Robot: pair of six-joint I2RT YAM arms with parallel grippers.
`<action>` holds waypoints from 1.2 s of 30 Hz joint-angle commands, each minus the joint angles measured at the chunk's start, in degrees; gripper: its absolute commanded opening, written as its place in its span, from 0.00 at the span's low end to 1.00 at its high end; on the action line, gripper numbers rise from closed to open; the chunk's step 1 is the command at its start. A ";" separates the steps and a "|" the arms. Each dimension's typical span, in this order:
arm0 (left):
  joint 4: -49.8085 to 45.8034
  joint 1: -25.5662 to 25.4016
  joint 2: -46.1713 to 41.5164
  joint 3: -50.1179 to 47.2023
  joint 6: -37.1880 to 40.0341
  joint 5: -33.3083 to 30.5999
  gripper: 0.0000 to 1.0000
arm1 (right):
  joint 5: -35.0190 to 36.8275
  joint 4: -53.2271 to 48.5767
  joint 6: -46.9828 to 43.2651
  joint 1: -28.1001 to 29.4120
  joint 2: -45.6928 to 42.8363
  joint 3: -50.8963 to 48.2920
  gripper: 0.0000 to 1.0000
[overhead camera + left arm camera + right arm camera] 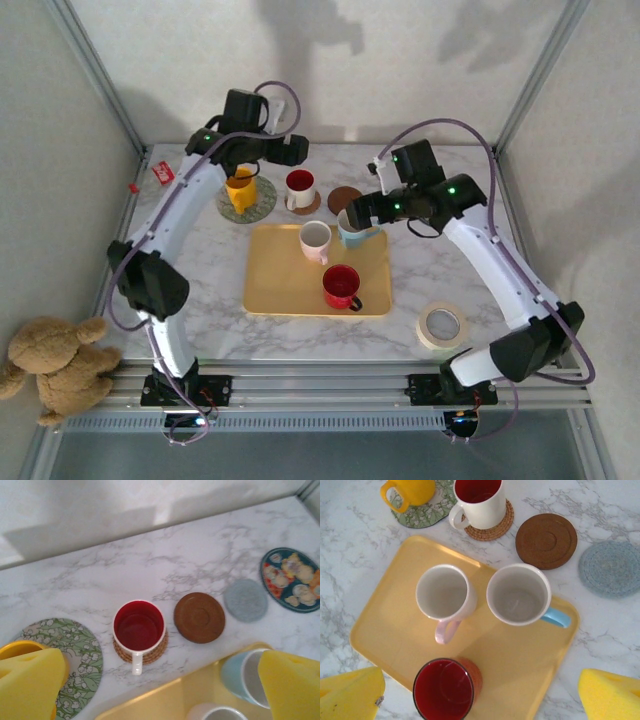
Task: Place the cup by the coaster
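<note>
Left pincer raised to the right of the yellow cup near the table's far left corner, seen from above; that cup seated on a green flowered coaster. Just to the right, a white cup with a red inside on a woven coaster, then a bare brown coaster. Right pincer above the blue-handled cup, at the far right corner of the yellow tray in the middle of the table. Also on the tray: a pink-handled cup at its far edge and a red cup toward its near edge. Roll of tape by the table's near right corner; teddy bear off the table's left edge.

From the left wrist: two yellow pads spread wide at the lower corners, gripping nothing, the yellow cup's rim tucked behind the left one. Beyond the brown coaster, a bare grey-blue coaster and a dark picture coaster, all in a row toward the table's far edge.

From the right wrist: yellow pads again far apart, holding nothing. Blue-handled cup upright and empty on the tray, touching none of the coasters, nearest the brown one just past the tray's far edge. Pink-handled cup just beside it.
</note>
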 commanded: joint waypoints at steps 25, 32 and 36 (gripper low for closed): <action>16.84 0.34 -39.85 -55.09 9.92 12.48 1.00 | -5.27 2.99 3.14 6.69 5.59 -8.67 0.96; 17.98 0.43 -41.57 -59.90 11.73 12.96 1.00 | -5.81 4.70 4.23 8.36 11.59 -7.68 0.93; 18.49 0.61 -41.57 -61.34 12.74 14.24 1.00 | -5.78 4.82 4.62 9.08 14.78 -7.08 0.90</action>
